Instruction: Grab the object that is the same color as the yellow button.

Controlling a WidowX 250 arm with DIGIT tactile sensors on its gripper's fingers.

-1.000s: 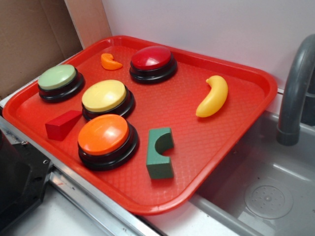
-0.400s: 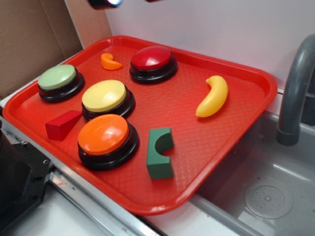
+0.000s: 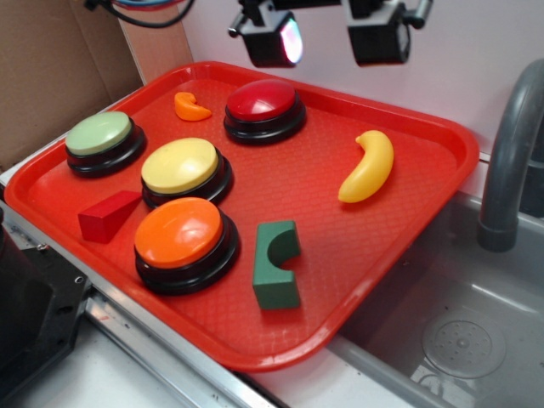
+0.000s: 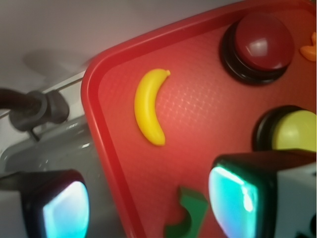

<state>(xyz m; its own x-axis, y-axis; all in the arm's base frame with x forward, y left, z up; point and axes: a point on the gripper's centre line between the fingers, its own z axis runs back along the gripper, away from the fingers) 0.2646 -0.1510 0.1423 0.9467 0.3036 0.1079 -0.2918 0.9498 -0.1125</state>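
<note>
- The gripper (image 3: 325, 38) hangs above the far edge of the red tray (image 3: 429, 204), its 2 fingers (image 3: 274, 38) spread wide apart with nothing between them
- The yellow banana (image 3: 368, 167) lies flat on the tray's right side, clear of every other piece; in the wrist view it (image 4: 149, 106) sits near the tray's corner
- The yellow button (image 3: 180, 166) stands between the green button (image 3: 99, 134) and the orange button (image 3: 178, 232)
- A red button (image 3: 262, 100), an orange crescent (image 3: 190, 106), a red wedge (image 3: 108, 216) and a green block (image 3: 276, 263) also rest on the tray
</note>
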